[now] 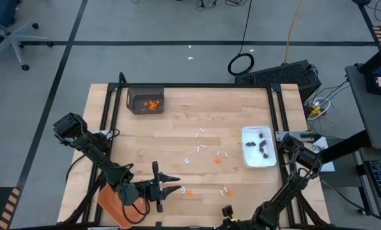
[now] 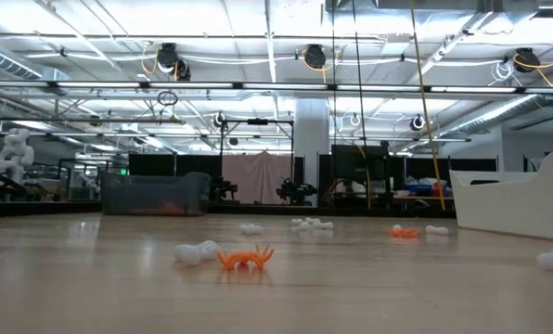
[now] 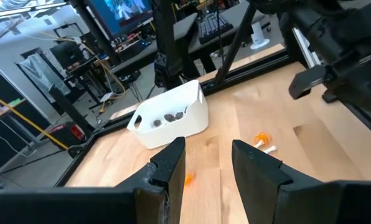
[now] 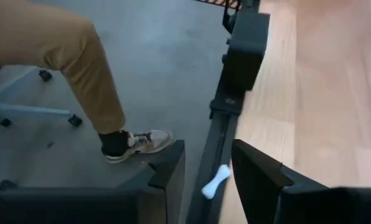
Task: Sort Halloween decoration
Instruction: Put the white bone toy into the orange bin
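Small orange bits (image 1: 217,160) and white sticks (image 1: 200,149) lie scattered on the wooden table; the low view shows an orange bit (image 2: 245,258) and white pieces (image 2: 198,250). Dark bits (image 1: 261,144) lie in the white dish (image 1: 248,160). My left gripper (image 1: 176,188) is open and empty near the table's near edge, pointing toward the right, with an orange bit (image 3: 188,179) just ahead of its fingers (image 3: 168,163). My right gripper (image 4: 207,168) is open and empty at the near edge, over a white stick (image 4: 215,182) that lies beside the table's frame.
A dark see-through bin (image 1: 144,100) with orange bits stands at the far left. An orange tray (image 1: 114,203) sits under my left arm at the near left. A person's leg and shoe (image 4: 136,143) show on the floor beyond the table's edge.
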Controlling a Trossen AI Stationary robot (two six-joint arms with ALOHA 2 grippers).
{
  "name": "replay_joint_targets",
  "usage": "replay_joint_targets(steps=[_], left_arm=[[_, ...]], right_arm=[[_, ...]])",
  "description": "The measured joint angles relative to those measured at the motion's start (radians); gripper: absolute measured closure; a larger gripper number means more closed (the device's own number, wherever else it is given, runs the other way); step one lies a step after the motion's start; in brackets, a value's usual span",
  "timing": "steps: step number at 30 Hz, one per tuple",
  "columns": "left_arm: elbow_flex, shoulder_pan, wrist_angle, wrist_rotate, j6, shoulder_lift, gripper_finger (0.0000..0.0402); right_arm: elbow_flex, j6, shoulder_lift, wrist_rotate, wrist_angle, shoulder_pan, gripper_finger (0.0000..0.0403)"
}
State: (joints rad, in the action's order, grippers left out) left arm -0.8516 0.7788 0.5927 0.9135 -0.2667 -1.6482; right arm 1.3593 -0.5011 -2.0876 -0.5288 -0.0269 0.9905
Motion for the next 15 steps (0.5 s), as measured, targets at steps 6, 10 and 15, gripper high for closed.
replay_joint_targets(steps=[6,10,15], left_arm=[[0.000,0.000,0.000,-0.001,0.000,0.000,0.0272],[0.000,0.000,0.000,-0.001,0.021,0.000,0.0272],[0.000,-0.001,-0.008,-0.001,0.051,0.000,0.0272]], right_arm=[[0.007,0.049,-0.024,-0.069,-0.030,0.017,0.0287],[0.007,0.045,-0.023,-0.073,-0.049,0.023,0.0287],[0.007,0.027,-0.036,-0.073,-0.053,0.023,0.0287]])
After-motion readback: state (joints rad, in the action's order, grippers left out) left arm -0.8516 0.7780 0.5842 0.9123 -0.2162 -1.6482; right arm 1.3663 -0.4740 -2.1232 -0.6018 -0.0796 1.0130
